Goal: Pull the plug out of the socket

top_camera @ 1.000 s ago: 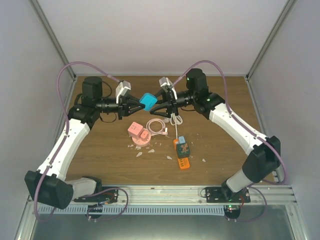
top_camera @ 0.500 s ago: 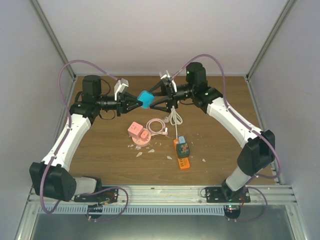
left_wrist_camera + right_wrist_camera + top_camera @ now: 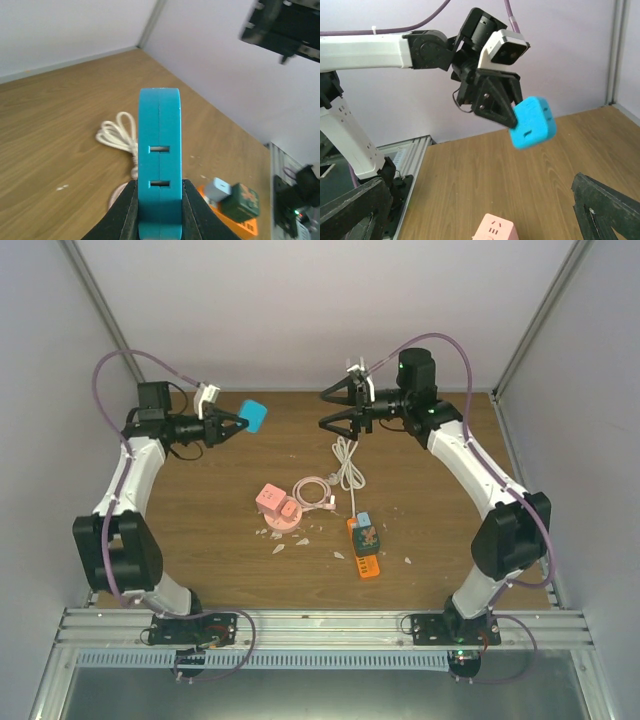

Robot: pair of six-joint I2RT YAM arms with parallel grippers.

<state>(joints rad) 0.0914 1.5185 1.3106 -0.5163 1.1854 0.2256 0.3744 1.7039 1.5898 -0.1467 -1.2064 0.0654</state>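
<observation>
My left gripper (image 3: 238, 422) is shut on a blue socket cube (image 3: 254, 416) and holds it in the air over the table's back left. In the left wrist view the cube (image 3: 159, 165) stands between my fingers (image 3: 121, 210), two empty slots facing the camera. My right gripper (image 3: 331, 410) is wide open and empty, in the air at the back centre, well apart from the cube. In the right wrist view its fingers (image 3: 355, 210) frame the cube (image 3: 533, 123) from a distance. A white looped cable (image 3: 347, 466) lies on the table below; I cannot make out its plug.
The white cable runs to an orange power strip (image 3: 365, 552) carrying a grey-blue adapter (image 3: 363, 520) and a green cube (image 3: 368, 537). A pink socket cube (image 3: 277, 504) and a pink coiled cable (image 3: 314, 490) lie mid-table, with white scraps (image 3: 279, 547) nearby. Walls enclose the table.
The two grippers were together at the blue cube; now they are apart. The left has swung left and back with the cube. The right has drawn back, open, without it.
</observation>
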